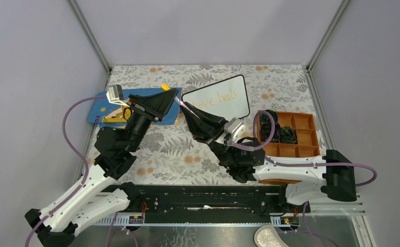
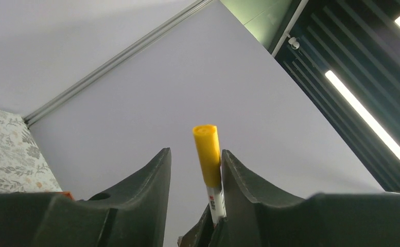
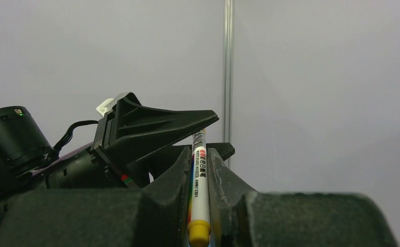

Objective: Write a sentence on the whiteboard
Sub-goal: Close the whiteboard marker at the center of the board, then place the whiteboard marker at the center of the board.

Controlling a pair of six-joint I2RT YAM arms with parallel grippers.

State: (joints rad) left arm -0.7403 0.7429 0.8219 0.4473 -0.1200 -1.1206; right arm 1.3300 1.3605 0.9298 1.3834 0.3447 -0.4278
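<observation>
Orange sentence (image 1: pixel 215 99) reads "Love heals" on the board (image 1: pixel 236 108); anything more is hidden behind the arm. Board sits far centre on the worktop (image 1: pixel 187 154), just beyond both jaws. Right jaws are closed tight on the marker (image 3: pixel 199 190), mid-barrel, just left of the board. Yellow cap (image 2: pixel 206 152) looks seated on the marker's end, between the left jaws. Those stand part open: gap on one side, cap leaning on the other finger, not clamped. Reads as the recapping step, writing done or nearly. Next move, my guess: left closes on the cap, then right lets go of the marker.
</observation>
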